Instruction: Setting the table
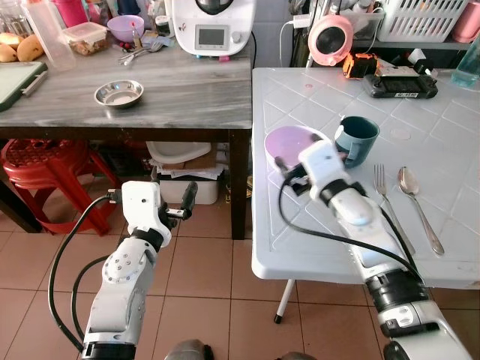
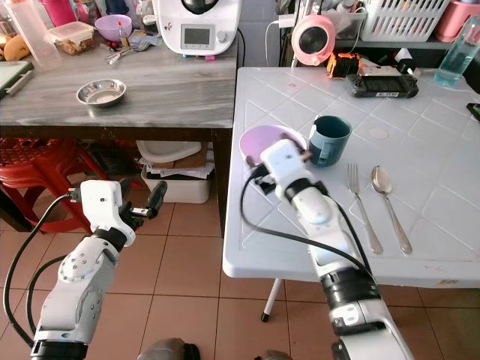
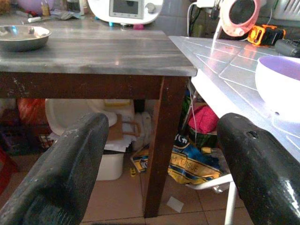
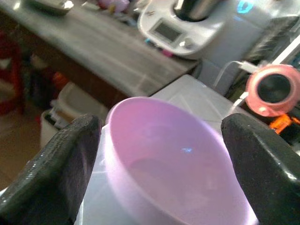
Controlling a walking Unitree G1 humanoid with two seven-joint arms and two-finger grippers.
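Observation:
A pale purple bowl [image 1: 289, 142] stands on the white plastic table [image 1: 450, 127] near its left edge. Just right of it is a teal mug [image 1: 357, 139], then a fork [image 1: 386, 199] and a spoon [image 1: 415, 191] lying side by side. My right gripper [image 4: 164, 136] is open and above the near rim of the bowl [image 4: 159, 159], apart from its wall. My left gripper [image 1: 187, 199] is open and empty, held at about table height over the tiled floor in front of the dark wooden table [image 1: 187, 97].
A small steel bowl [image 1: 118, 93] sits on the wooden table, with a white kitchen machine [image 1: 212, 26], a second purple bowl [image 1: 125, 27] and containers behind. A pink fan [image 1: 330, 37] and a black device [image 1: 400, 82] stand at the white table's far side. A red stool [image 1: 37, 165] is at left.

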